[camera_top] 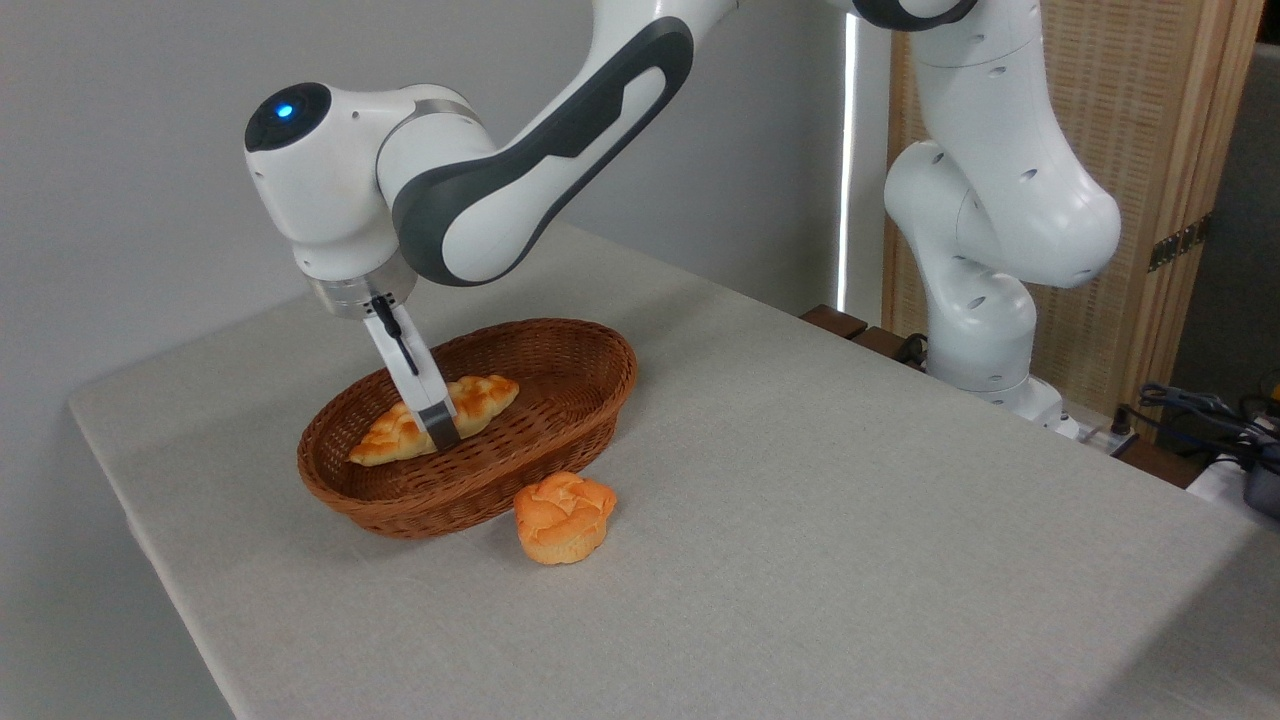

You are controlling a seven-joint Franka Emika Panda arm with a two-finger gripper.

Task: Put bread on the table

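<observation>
I see gripper down across bread in basket | grip state: I cannot tell | bun on table beside basket

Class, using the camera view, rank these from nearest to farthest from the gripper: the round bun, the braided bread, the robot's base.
1. Bread: in the basket, at the gripper fingers.
2. Bun: on the table, right of and in front of the gripper.
3. Robot base: far right, at the table's back edge.
</observation>
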